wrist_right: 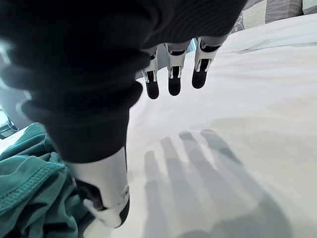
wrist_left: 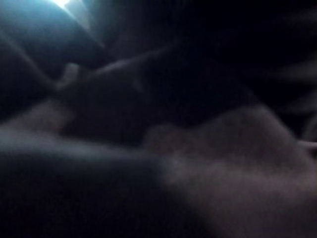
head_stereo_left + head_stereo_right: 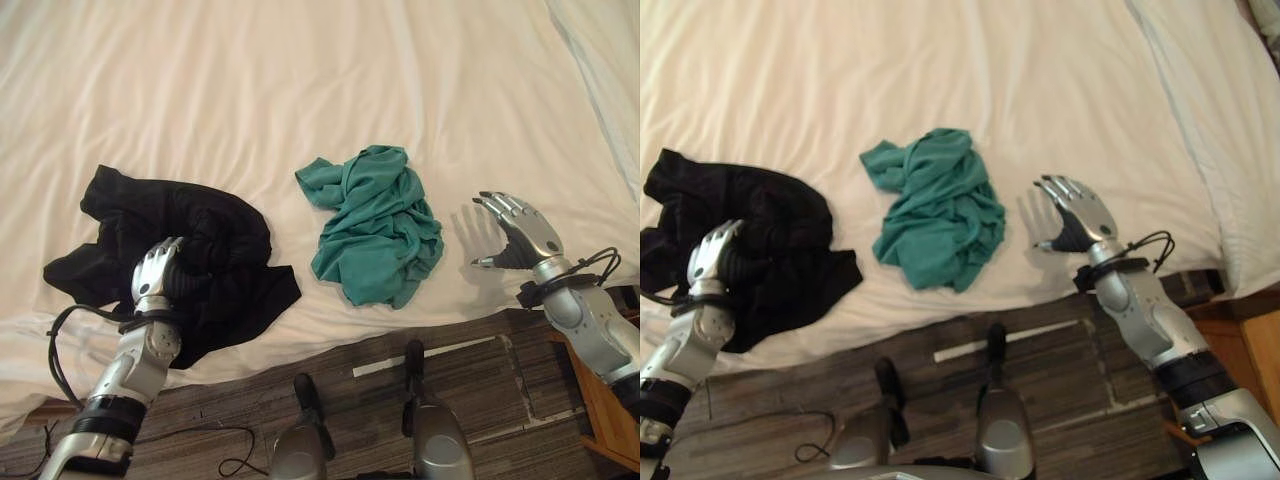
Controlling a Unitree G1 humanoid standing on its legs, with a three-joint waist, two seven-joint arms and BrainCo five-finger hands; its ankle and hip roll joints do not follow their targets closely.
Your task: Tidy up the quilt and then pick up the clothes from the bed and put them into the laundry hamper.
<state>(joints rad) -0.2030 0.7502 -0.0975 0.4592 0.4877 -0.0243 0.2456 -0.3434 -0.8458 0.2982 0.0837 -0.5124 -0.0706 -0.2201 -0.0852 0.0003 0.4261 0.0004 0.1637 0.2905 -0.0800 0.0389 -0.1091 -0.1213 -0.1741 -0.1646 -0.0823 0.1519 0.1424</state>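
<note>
A crumpled black garment (image 3: 205,235) lies on the white quilt (image 3: 300,80) near the bed's front edge, on the left. My left hand (image 3: 155,272) is moving over its near part, and dark cloth (image 2: 148,99) presses close in the left wrist view. A bunched teal garment (image 3: 375,225) lies near the bed's front edge, in the middle. My right hand (image 3: 520,235) hovers open just above the quilt, a hand's width to the right of the teal garment (image 1: 25,198). Its straight fingers (image 1: 173,74) cast a spread shadow on the sheet.
The bed's front edge runs across the lower part of the view, with dark wood floor (image 3: 470,400) below it. A white strip (image 3: 420,357) lies on the floor. A wooden piece of furniture (image 3: 610,420) stands at the lower right. A second white fold of bedding (image 3: 1210,100) lies at the far right.
</note>
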